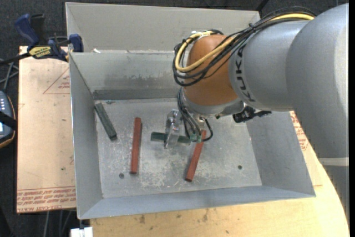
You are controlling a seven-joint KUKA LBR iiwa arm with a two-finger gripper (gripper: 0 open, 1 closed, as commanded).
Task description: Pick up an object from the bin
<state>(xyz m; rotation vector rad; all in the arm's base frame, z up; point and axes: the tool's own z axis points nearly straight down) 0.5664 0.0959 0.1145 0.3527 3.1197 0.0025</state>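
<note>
My gripper (173, 133) hangs low over the middle of the bin floor, its metal fingers pointing down. A small dark green piece (159, 135) lies right at the fingertips, touching or just beside them; whether it sits between the fingers I cannot tell. A red-brown stick (194, 157) lies just to the right of the gripper, slanting toward the front. A second red-brown stick (135, 145) lies to the left, nearly straight front to back.
A dark grey bar (105, 121) lies slanted near the bin's left wall. The arm's orange cover and yellow and black cables hang above the gripper and hide the bin floor behind it. Bare floor stretches along the front and right.
</note>
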